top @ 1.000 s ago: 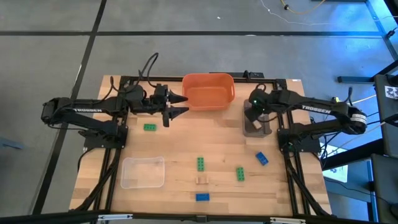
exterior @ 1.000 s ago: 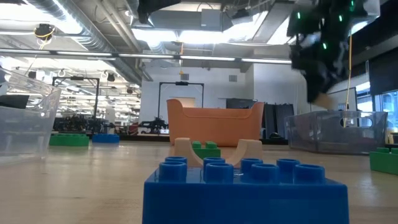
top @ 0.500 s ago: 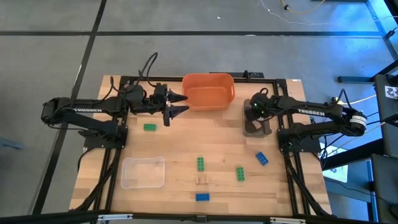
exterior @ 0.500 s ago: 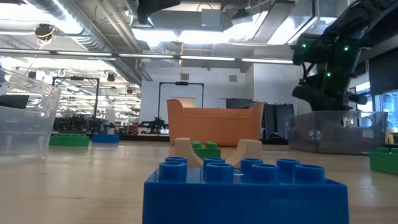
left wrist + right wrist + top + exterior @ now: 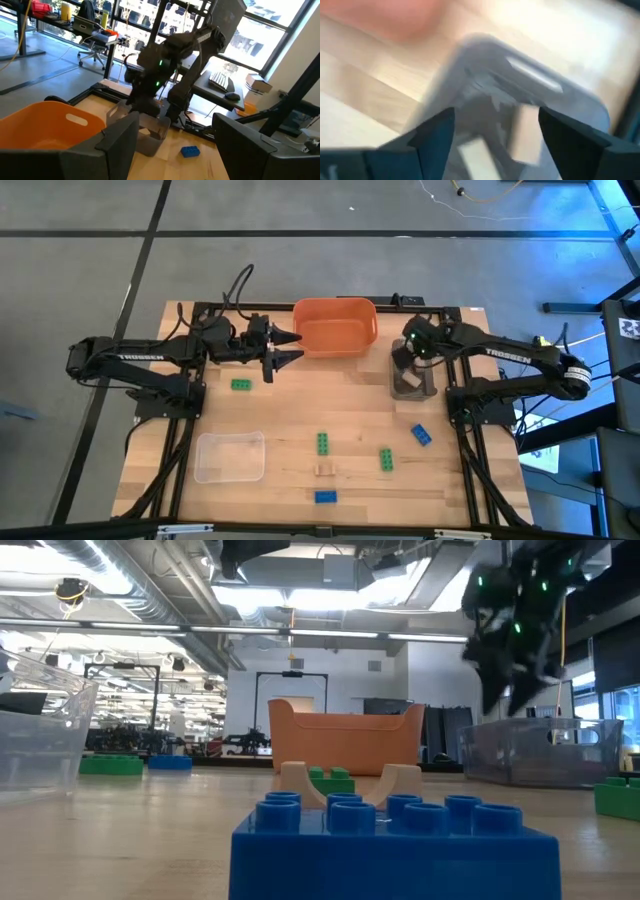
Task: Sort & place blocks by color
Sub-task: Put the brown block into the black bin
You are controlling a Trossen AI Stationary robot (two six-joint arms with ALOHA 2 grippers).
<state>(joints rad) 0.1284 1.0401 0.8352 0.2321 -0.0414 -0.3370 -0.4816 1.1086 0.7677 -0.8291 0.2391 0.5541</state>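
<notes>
Loose bricks lie flat on the table: green ones, blue ones, and a tan arch brick. In the right wrist view, two tan bricks lie inside the grey tray. My right gripper hangs open and empty just above that tray. My left gripper waits open beside the orange bowl's left wall, holding nothing.
The orange bowl sits at the far edge, with the grey tray to its right. A clear tray rests near the left front. Bare wood lies between the bowl and the loose bricks.
My right gripper dipped down into the grey tray and came straight back up above it. In the low view, a tan brick showed at its fingertips a second ago and is gone from them now.
</notes>
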